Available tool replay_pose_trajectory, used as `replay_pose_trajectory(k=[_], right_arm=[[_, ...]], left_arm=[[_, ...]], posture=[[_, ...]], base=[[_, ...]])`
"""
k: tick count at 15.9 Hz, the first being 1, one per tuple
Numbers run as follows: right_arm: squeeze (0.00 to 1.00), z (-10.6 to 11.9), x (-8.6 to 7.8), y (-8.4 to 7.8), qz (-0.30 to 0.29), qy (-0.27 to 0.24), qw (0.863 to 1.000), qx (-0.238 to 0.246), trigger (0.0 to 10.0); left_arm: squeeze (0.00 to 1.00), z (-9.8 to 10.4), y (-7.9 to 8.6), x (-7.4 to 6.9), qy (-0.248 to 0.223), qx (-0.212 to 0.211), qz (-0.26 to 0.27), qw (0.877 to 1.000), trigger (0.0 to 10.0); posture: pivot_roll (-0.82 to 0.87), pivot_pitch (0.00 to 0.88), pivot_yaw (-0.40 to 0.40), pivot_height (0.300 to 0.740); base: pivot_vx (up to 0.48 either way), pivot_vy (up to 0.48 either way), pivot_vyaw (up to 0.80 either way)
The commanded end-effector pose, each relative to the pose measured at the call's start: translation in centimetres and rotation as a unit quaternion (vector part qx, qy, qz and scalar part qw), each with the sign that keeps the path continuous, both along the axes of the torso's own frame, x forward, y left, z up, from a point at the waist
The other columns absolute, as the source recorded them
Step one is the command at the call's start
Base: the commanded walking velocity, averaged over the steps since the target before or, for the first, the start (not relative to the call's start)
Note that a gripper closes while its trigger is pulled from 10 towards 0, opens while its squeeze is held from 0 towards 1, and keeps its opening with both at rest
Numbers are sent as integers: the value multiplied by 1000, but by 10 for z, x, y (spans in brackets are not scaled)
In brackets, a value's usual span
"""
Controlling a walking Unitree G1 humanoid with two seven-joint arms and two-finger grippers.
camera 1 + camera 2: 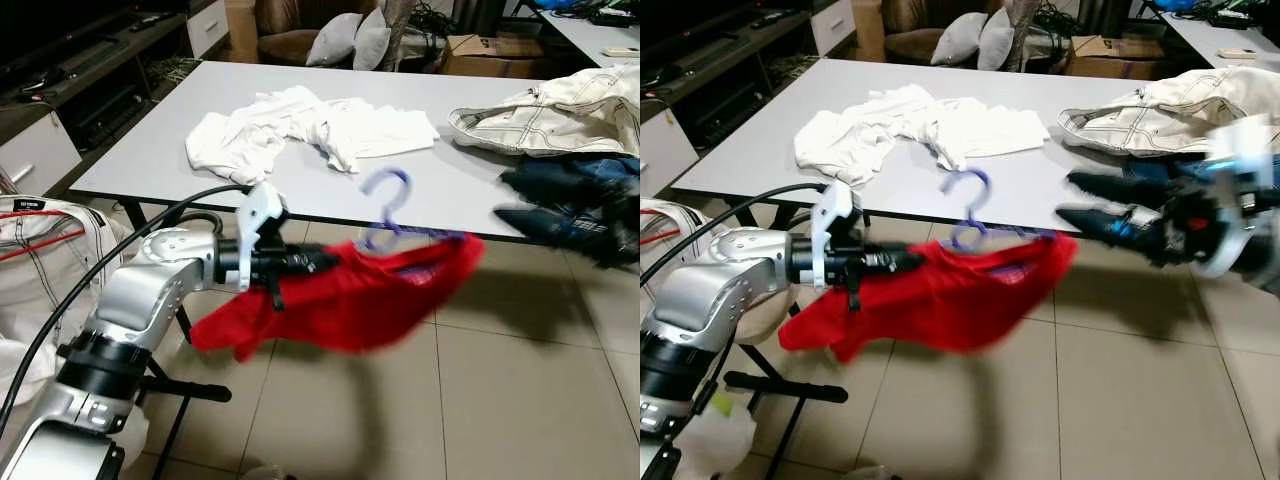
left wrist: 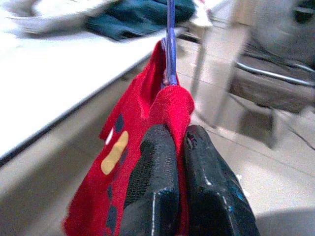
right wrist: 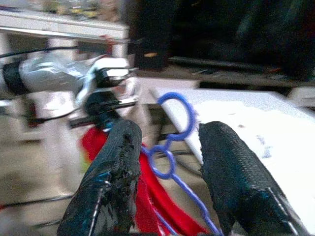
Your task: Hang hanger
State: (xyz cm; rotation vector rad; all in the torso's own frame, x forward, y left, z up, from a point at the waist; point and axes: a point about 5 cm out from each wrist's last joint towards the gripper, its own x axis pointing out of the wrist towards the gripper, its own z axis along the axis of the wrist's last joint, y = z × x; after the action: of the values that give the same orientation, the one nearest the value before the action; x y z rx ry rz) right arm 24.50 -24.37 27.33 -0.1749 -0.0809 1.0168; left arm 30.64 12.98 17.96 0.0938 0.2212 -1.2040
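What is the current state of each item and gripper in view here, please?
left gripper: shut on red garment.
right gripper: open, fingers either side of hanger's end.
red garment: draped on hanger, held in the air.
blue hanger: hook upward, not hung.
white shirt: crumpled on table.

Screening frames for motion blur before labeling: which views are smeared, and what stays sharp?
Right eye view: right gripper streaked, red garment soft-edged; white table crisp. Left eye view: left gripper fairly sharp, purple hanger smeared. Left wrist view: background blurred, fingers clear. Right wrist view: soft throughout.
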Motion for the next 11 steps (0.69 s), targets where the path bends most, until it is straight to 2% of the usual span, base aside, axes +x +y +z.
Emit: replay_pose_trajectory(k=[1, 2, 4, 6, 7, 9, 11], right_arm=[[1000, -6, 2, 3, -54, -4, 998, -10, 10000], [1000, -30, 9, 13, -181, 5, 984, 4, 10000], [1000, -49, 10, 22, -241, 23, 970, 34, 10000], [1000, -68, 13, 31, -330, 43, 942, 51, 10000], [1000, -77, 12, 40, -346, 44, 936, 47, 10000], [1000, -89, 12, 44, -396, 40, 914, 77, 10000], [1000, -103, 13, 43, -452, 65, 877, 148, 10000]], left_arm=[[0, 11, 1, 1, -27, -14, 25, 999, 0], [0, 17, 2, -4, -37, -42, 54, 997, 0], [0, 18, 4, -8, -37, -63, 75, 994, 0], [0, 15, 7, -13, -28, -78, 94, 992, 0], [0, 12, 9, -16, -22, -81, 100, 991, 0], [0, 8, 12, -18, -15, -81, 112, 990, 0], [0, 7, 15, -21, -14, -79, 121, 989, 0]], posture=[[-103, 0, 53, 740], [-106, 0, 51, 740], [-109, 0, 50, 740], [-108, 0, 43, 740], [-108, 0, 39, 740], [-107, 0, 36, 740], [-108, 0, 37, 740]], base=[[0, 0, 0], [0, 0, 0], [0, 0, 0], [0, 0, 0], [0, 0, 0], [0, 0, 0], [0, 0, 0]])
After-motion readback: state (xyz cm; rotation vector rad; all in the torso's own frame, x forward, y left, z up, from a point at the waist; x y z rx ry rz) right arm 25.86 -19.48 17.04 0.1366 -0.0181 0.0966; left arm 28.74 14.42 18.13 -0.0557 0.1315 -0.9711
